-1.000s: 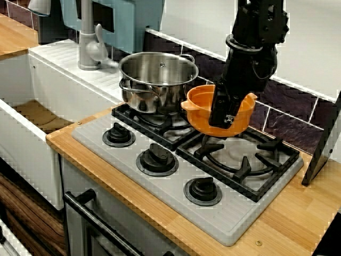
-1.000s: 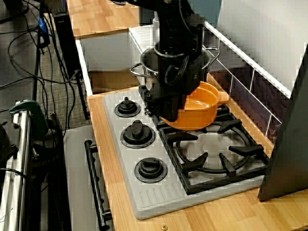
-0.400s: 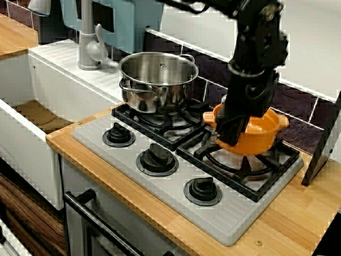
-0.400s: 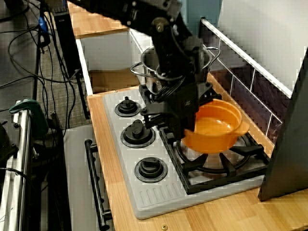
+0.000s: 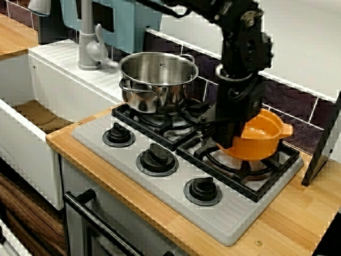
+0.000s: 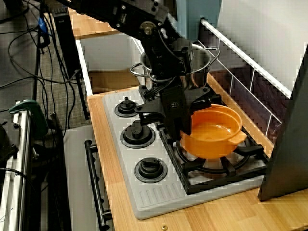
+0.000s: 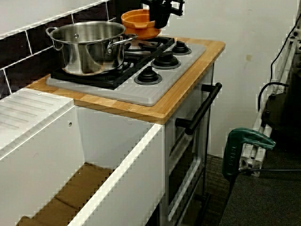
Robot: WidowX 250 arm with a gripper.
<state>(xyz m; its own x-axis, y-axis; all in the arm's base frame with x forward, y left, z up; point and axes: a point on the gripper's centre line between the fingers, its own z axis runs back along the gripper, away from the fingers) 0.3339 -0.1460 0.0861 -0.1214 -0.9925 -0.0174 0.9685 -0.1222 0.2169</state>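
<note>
Front view is showing the gripper (image 5: 229, 137) reaching down from the dark arm and clamping on the left rim of the orange pot (image 5: 260, 140), its fingers closed over the wall. The orange pot is sitting level, mouth up, over the right grate (image 5: 250, 173); whether its base is touching the bars is not showing. The view from the stove's end is showing the gripper (image 6: 180, 126) covering the pot's (image 6: 214, 132) near-left edge, with the inside lying bare. A steel pot (image 5: 157, 80) is standing on the far left burner, near the orange pot but apart from it. Three knobs (image 5: 157, 159) are lining the near edge of the grey hob (image 5: 160, 192). A white sink (image 5: 32, 114) is lying to the left.
</note>
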